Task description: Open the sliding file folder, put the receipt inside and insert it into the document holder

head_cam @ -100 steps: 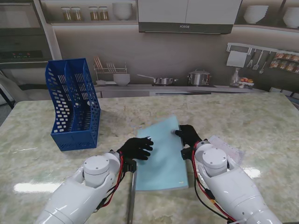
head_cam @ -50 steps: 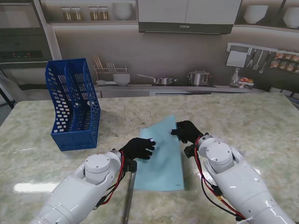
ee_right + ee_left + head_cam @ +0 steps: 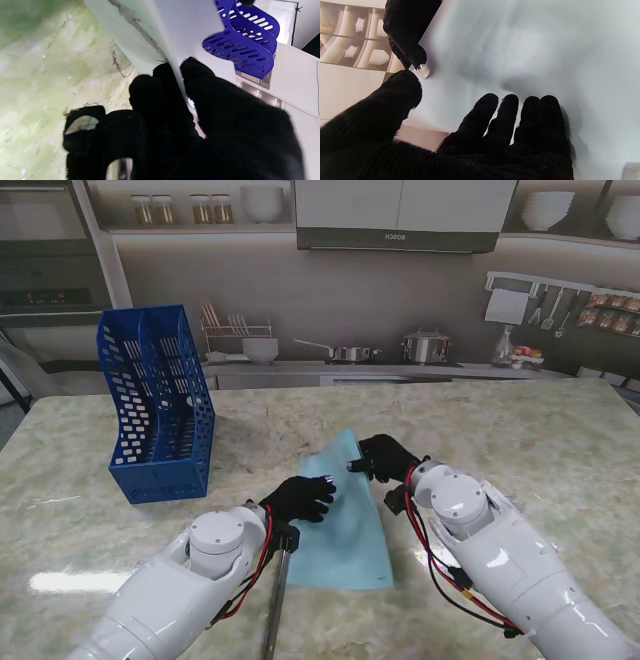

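A pale blue file folder (image 3: 345,525) lies on the marble table in front of me. My left hand (image 3: 298,497) is held just above its left part, fingers (image 3: 510,117) stretched out and holding nothing. My right hand (image 3: 385,457) is shut on the far right edge of the folder's top cover (image 3: 175,37), pinched between thumb (image 3: 200,77) and fingers and raised off the table. The grey slide bar (image 3: 277,600) lies loose by the folder's left edge, next to my left forearm. The blue document holder (image 3: 158,405) stands upright at the far left. No receipt shows in any view.
The marble table (image 3: 560,430) reaches to a kitchen counter with pots and a dish rack behind it. My right forearm (image 3: 500,560) covers the table to the right of the folder. The holder (image 3: 245,45) also shows beyond the lifted cover in the right wrist view.
My right hand has moved left and a little farther from me, drawing the cover's far right edge up and over. The left hand has stayed just above the folder.
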Robot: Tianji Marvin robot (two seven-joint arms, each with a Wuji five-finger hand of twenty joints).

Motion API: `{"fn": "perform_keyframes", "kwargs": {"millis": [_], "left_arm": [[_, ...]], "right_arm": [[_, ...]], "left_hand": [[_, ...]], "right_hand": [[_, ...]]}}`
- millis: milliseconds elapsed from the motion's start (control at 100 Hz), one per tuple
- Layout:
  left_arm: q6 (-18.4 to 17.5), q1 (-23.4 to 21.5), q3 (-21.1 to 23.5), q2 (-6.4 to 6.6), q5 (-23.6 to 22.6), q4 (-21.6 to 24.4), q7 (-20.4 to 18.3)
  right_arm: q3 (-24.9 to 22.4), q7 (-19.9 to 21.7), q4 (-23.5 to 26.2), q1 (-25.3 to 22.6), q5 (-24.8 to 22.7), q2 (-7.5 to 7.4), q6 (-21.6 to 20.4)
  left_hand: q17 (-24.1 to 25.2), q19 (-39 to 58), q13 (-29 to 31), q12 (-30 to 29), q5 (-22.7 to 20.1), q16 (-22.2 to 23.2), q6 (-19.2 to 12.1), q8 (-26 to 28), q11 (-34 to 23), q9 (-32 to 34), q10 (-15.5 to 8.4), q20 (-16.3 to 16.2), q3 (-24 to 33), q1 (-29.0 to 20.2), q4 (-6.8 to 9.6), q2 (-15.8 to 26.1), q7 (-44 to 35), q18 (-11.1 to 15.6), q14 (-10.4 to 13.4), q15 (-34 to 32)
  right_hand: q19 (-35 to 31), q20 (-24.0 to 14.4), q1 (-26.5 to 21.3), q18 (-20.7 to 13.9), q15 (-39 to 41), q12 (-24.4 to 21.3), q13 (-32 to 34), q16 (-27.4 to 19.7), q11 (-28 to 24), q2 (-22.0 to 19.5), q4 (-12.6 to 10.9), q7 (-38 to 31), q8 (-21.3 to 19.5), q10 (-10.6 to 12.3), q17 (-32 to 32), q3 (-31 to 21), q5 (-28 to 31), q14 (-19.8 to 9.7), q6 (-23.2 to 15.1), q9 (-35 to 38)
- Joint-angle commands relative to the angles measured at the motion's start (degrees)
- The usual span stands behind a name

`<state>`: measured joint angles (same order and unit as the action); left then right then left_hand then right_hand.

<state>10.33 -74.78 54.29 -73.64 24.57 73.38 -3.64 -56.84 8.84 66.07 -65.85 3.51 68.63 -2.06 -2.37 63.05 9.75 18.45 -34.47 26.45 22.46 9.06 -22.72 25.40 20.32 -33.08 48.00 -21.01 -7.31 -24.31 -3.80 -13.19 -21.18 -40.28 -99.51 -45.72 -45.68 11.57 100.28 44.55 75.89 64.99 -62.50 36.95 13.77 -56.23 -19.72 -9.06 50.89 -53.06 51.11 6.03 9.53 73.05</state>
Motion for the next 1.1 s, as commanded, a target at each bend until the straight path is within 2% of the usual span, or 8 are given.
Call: {"fn": "perform_keyframes", "kwargs": {"millis": [0,240,540,690,770,840,970,1090], "left_arm": [[-0.6,-0.3,-0.2,-0.43,0.3,-0.7,0.2],[-2.5,0.0,-0.3,-0.88,1.1,-1.6,1.0],[-2.4,0.3,-0.6,-1.41,2.4,-2.2,1.6],[-4.8,0.8,-1.0,-1.64,2.9,-3.3,1.3],[-5.7,1.0,-1.4,-1.59,1.9,-3.7,1.3],[-6.3,1.1,-1.4,-1.66,1.9,-4.0,1.4],[-6.9,1.2,-1.4,-1.82,1.9,-4.5,1.8],[-7.7,1.4,-1.7,-1.90,1.5,-5.2,1.8]], "right_arm": [[0.6,0.7,-0.2,0.4,-0.1,0.45,-0.2],[2.8,1.0,-1.6,2.0,-1.4,0.54,-0.7],[5.5,3.1,-2.2,4.3,-4.7,-0.16,-0.3],[6.7,3.2,-2.0,5.1,-7.3,-0.60,-1.1],[7.7,4.7,-2.4,6.2,-8.0,-0.99,-1.9],[8.5,5.7,-2.7,7.1,-8.4,-1.16,-2.3],[9.6,6.5,-4.1,8.4,-7.9,-0.99,-3.3],[10.4,7.8,-5.0,9.4,-7.3,-1.00,-3.9]], "left_hand": [[1.8,-1.1,-2.4,-0.8,0.2,-2.3,0.5,-0.9,0.8,-1.3,0.4,1.4,3.6,5.1,-1.78,0.2,1.3,0.2,-2.2,3.4],[3.0,-2.1,-3.1,-1.2,1.0,-2.9,1.8,-1.3,1.5,-2.1,1.7,1.9,5.4,10.0,-2.66,0.6,1.8,-0.2,-2.8,4.6],[4.6,-2.1,-3.5,-1.3,1.7,-3.1,4.3,-1.2,1.6,-2.4,3.8,2.0,5.8,13.6,-3.22,0.7,1.7,-2.0,-4.5,4.8],[5.2,-2.7,-4.0,-1.5,2.6,-3.4,4.0,-1.2,1.9,-3.3,3.3,2.4,7.0,13.1,-3.27,-0.1,1.9,-1.1,-3.7,5.3],[5.2,-2.8,-4.1,-1.4,2.9,-3.4,4.0,-1.1,1.7,-3.5,3.1,2.5,6.7,12.9,-3.37,0.2,1.9,-1.0,-3.5,5.4],[5.5,-3.1,-4.1,-1.4,3.3,-3.5,4.2,-1.0,1.6,-3.5,3.0,2.7,6.6,13.2,-3.38,0.4,1.8,-0.8,-3.4,5.5],[5.6,-3.2,-4.0,-1.4,3.7,-3.6,4.3,-0.6,1.6,-3.7,3.1,2.8,7.3,12.9,-3.31,-0.1,1.7,-0.8,-3.2,5.7],[5.0,-3.0,-3.6,-1.2,3.8,-3.6,4.3,-0.3,1.3,-3.7,2.9,2.9,8.0,11.2,-3.21,-1.4,1.6,-0.4,-3.0,5.5]], "right_hand": [[-15.8,2.2,-1.1,-19.4,5.5,-0.4,-1.2,1.0,-2.5,3.4,-0.1,-0.9,1.7,-9.3,5.4,-3.8,2.1,0.5,-9.3,7.0],[-15.9,2.4,-2.0,-20.0,5.6,0.9,-1.2,1.2,-6.8,7.0,-1.4,-2.0,1.8,-11.7,5.5,-8.5,2.5,0.1,-10.9,7.5],[-16.5,1.1,-1.8,-18.3,5.7,8.1,-1.2,2.0,-13.8,7.3,-2.6,-2.3,-0.9,-15.8,5.5,-13.8,1.0,-0.6,-14.4,4.9],[-16.7,0.6,-1.9,-19.0,5.8,11.3,-1.2,2.6,-15.5,10.3,-4.7,-2.9,-0.9,-16.4,5.7,-15.6,2.7,-1.7,-16.1,5.9],[-16.8,-0.1,-1.8,-19.5,5.7,16.7,-1.1,3.1,-15.8,11.2,-5.4,-3.3,-0.2,-16.6,5.8,-15.7,3.2,-1.9,-16.5,6.4],[-17.0,-0.4,-1.9,-20.0,5.8,17.9,-1.1,3.3,-16.0,11.8,-5.5,-3.6,0.7,-16.1,5.8,-14.9,3.1,-2.3,-16.3,6.8],[-17.1,-0.8,-2.0,-19.7,5.9,18.9,-1.2,3.6,-16.1,13.1,-4.2,-3.8,3.8,-15.6,5.8,-12.5,3.8,-1.5,-13.5,7.5],[-17.4,-1.4,-0.9,-18.5,6.1,19.5,-1.2,4.0,-16.8,13.7,-1.2,-3.7,5.4,-15.2,5.7,-10.1,4.0,-0.7,-11.5,8.0]]}}
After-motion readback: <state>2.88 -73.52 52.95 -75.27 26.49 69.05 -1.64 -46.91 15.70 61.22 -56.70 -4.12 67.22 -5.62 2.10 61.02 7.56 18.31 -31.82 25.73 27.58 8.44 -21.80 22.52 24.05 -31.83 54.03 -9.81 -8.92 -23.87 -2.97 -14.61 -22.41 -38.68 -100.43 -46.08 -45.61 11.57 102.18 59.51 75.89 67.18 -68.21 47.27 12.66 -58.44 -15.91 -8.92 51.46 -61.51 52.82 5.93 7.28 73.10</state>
